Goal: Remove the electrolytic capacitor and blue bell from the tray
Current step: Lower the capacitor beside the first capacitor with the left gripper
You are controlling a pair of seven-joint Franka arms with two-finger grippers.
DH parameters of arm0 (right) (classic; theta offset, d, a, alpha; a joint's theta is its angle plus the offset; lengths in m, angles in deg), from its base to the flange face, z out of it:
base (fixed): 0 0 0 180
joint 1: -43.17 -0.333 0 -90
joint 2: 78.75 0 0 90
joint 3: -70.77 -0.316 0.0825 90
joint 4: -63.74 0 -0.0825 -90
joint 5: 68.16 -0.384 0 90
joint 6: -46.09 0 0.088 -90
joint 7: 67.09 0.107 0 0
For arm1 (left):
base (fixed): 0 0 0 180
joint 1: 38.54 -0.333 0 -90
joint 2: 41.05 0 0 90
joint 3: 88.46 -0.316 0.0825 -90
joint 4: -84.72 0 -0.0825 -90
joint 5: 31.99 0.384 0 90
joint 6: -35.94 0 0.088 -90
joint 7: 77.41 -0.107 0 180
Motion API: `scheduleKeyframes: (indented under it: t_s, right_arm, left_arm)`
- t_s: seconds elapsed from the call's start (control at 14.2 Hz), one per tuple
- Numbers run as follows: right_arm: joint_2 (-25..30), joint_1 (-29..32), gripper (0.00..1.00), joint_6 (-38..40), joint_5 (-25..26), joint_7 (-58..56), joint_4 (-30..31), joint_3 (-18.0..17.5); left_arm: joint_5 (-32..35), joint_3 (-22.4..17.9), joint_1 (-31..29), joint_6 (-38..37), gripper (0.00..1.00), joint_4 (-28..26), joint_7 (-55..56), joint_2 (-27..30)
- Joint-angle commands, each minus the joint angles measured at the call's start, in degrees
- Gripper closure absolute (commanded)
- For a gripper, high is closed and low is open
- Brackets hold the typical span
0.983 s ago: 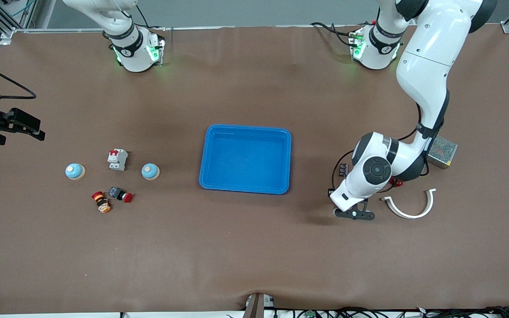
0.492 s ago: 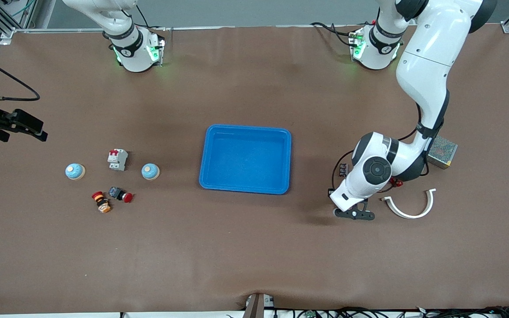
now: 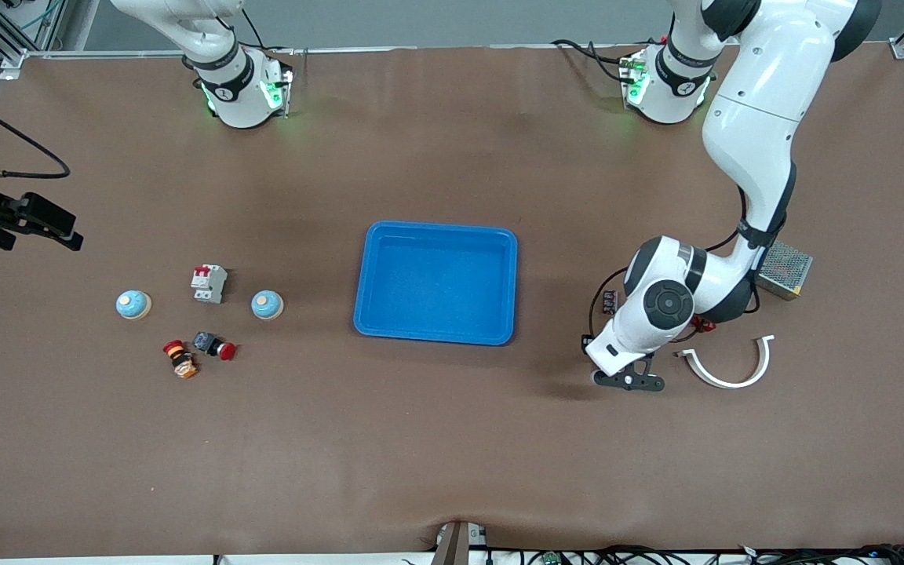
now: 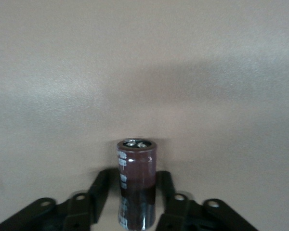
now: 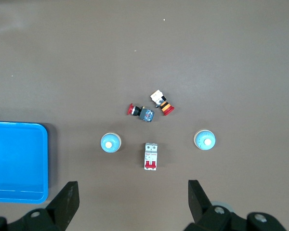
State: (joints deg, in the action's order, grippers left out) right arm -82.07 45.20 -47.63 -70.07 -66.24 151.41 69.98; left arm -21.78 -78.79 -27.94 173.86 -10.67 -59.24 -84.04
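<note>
The electrolytic capacitor is seen on its side on the worktop between the left hand's parted fingers, well outside the tray. The right hand is held spread, waiting.

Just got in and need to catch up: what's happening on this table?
The blue tray sits empty mid-table. The left gripper is low over the mat toward its own end, with the electrolytic capacitor lying on its side between its fingers. Two blue bells sit toward the right arm's end. The right gripper waits open above that end.
</note>
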Motion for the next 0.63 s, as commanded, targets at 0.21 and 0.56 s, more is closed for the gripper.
scheduleKeyframes:
  t_s: [0.21,0.56]
  right_arm:
    - [1.0,-0.2,0.0,0.1,0.5,0.6,0.5,-0.2]
    - [0.9,-0.1,0.0,0.2,1.2,-0.8,0.6,-0.2]
  left_arm:
    - [1.3,0.3,-0.1,1.0,0.0,0.2,3.1,-0.4]
    - [1.3,0.3,-0.1,0.2,0.0,0.5,3.1,0.4]
